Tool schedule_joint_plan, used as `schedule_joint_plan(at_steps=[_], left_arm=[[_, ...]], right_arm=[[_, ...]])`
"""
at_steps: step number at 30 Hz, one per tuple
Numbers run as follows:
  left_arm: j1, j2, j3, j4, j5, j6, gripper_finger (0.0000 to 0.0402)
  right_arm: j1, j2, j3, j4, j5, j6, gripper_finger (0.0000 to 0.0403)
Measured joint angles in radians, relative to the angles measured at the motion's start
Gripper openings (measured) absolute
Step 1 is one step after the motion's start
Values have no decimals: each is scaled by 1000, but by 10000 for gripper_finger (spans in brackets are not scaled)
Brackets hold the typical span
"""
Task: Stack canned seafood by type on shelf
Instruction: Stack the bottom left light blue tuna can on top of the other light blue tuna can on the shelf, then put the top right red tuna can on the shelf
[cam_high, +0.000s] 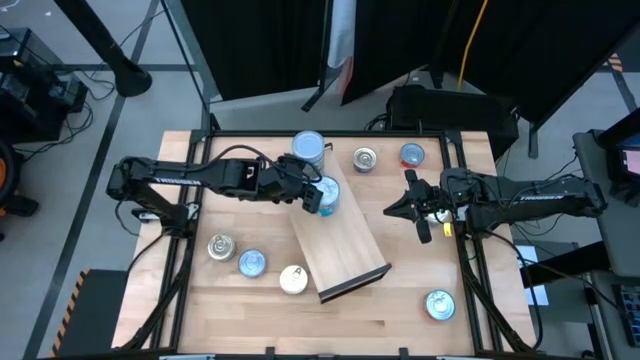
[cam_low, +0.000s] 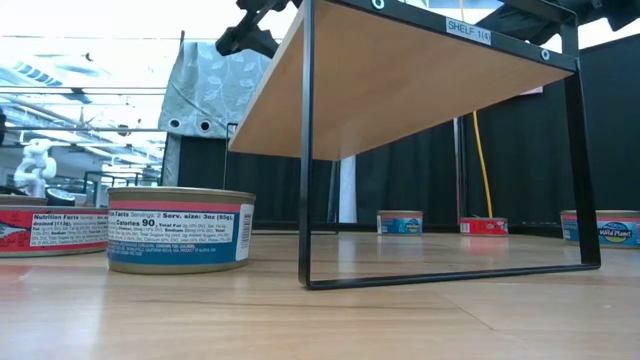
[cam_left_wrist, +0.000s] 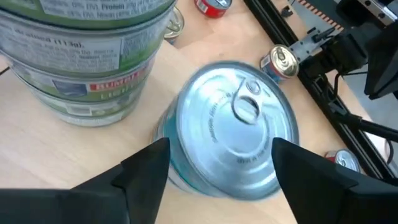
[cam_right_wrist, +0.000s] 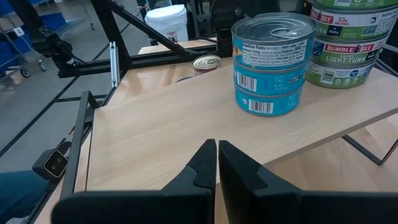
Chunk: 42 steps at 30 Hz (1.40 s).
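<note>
Left gripper (cam_left_wrist: 217, 168) with jaws spread either side of the teal-labelled tin (cam_left_wrist: 233, 130) on the shelf (cam_high: 340, 250), beside the green tuna stack (cam_left_wrist: 87, 56) — rigid, smooth-walled, best pinched across the rim — right gripper (cam_right_wrist: 216, 163) waiting nearby, jaws closed, empty.

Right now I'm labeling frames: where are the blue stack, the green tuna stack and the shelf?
Blue stack (cam_right_wrist: 272, 62), right wrist view, side label.
Green tuna stack (cam_right_wrist: 348, 43), right wrist view, middle label.
Shelf (cam_high: 345, 245), high view, bare wood top.
</note>
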Motion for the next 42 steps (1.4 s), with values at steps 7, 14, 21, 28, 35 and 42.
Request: schedule_joint_plan(at_steps=[7,14,21,28,35,42], left_arm=[[-14,-11,0,-98,-2,0,290],[-95,-72,0,-183,-27,24,290],[-293,-108,1,-279,-218,56,290],[-459,-50,-1,-370,-468,102,290],[-560,16,1,-412,-591,-85,290],[-640,143,1,-425,-625,-235,290]], right_arm=[[0,0,0,-10,0,0,8],[0,0,0,-62,43,5,8],[-4,10,-9,-107,415,9,8],[-163,90,-83,56,511,-27,1],[-372,259,-88,128,294,-6,1],[-512,338,-42,93,294,72,0]])
